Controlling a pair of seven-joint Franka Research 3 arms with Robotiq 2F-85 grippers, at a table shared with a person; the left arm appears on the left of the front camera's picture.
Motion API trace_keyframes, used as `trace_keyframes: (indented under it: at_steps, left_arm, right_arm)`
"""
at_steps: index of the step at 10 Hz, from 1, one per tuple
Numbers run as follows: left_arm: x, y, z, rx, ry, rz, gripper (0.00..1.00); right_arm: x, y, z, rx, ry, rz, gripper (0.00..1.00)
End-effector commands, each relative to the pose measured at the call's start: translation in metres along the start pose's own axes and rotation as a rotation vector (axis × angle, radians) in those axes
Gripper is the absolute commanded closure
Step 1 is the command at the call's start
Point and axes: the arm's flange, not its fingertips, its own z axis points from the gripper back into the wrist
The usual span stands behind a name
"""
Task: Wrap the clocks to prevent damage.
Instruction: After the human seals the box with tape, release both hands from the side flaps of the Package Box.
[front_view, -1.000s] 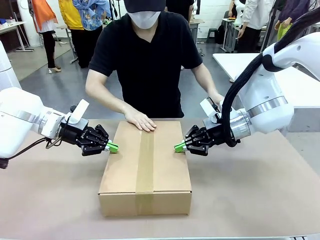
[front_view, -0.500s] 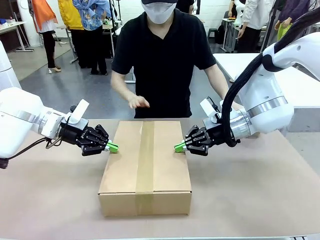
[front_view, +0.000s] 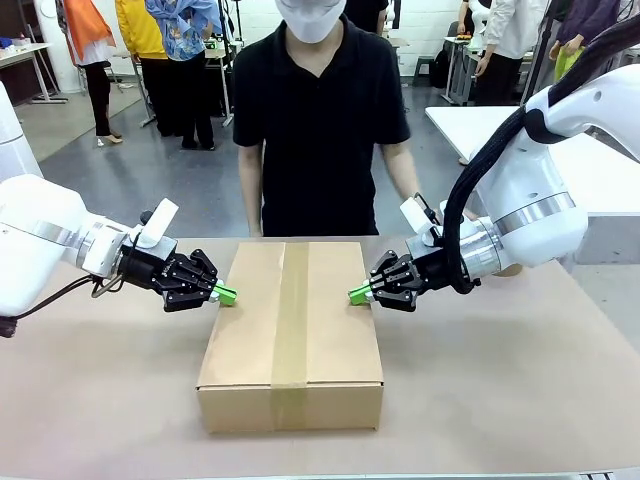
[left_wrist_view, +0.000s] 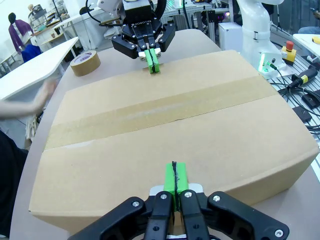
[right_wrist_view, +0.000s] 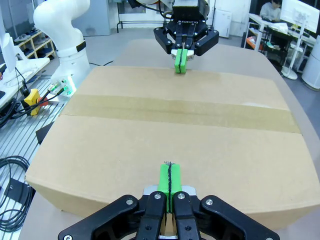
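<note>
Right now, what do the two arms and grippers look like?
Both arms are glossy white with silver wrist rings. The left gripper and right gripper are black with green pads and visible screws. A black corrugated cable runs along the right arm.

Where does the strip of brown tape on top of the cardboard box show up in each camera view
Front view: the tape strip runs near to far down the middle of the cardboard box.
Left wrist view: the tape strip crosses the box top side to side, slanting.
Right wrist view: the tape strip crosses the box top side to side.
Shared landmark: the shut green-tipped left tool and right tool, one at each side of the box.
</note>
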Motion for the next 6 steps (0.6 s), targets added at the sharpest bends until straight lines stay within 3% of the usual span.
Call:
trace_keyframes:
  at_steps: [1, 3, 4, 6]
  left_arm:
    - [0.0, 0.0, 0.0, 0.0, 0.0, 0.0, 1.0]
    - [0.052, -0.002, 0.047, -0.04, 0.189, -0.002, 1.0]
    - [0.08, -0.002, 0.074, -0.09, 0.212, 0.024, 1.0]
    - [0.118, -0.011, 0.116, -0.068, 0.289, 0.056, 1.0]
  right_arm:
    - [0.0, 0.0, 0.0, 0.0, 0.0, 0.0, 0.99]
    - [0.049, 0.009, 0.056, -0.002, 0.085, 0.005, 0.99]
    - [0.075, 0.013, 0.093, -0.04, 0.101, -0.013, 0.99]
    - [0.114, 0.033, 0.144, -0.116, 0.187, -0.042, 0.99]
